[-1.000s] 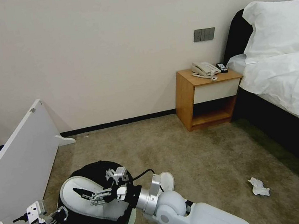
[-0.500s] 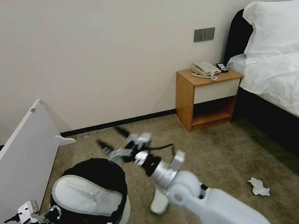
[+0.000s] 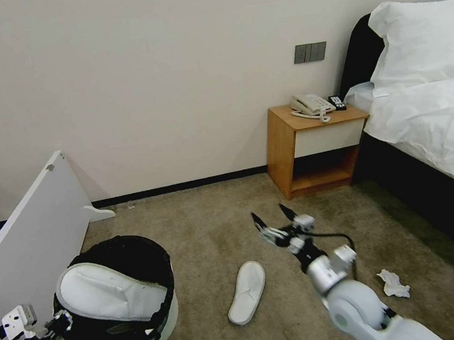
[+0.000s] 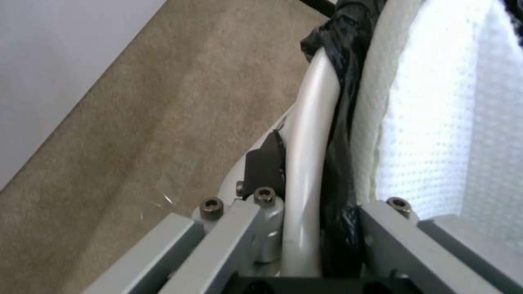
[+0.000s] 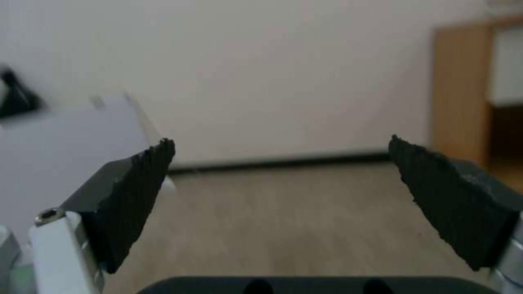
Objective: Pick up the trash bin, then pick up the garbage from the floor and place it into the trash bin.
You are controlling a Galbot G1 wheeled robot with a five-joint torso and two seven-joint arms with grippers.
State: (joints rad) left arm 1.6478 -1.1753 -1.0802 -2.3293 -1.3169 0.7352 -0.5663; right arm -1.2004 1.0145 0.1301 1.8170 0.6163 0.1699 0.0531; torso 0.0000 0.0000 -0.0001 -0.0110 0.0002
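Black-padded right gripper (image 3: 272,217) in midair, spread

A wooden nightstand (image 3: 312,145) stood against the pale wall (image 3: 144,81), just beside a bed (image 3: 437,127) with a dark frame, white sheets and a white pillow (image 3: 426,40). On the nightstand's top sat a light-coloured telephone (image 3: 311,105) with a small dark device (image 3: 336,103) next to it. A grey switch panel (image 3: 309,52) was set into the wall above. Well apart from these, a white board (image 3: 26,244) leaned tilted near the dark baseboard (image 3: 185,186).
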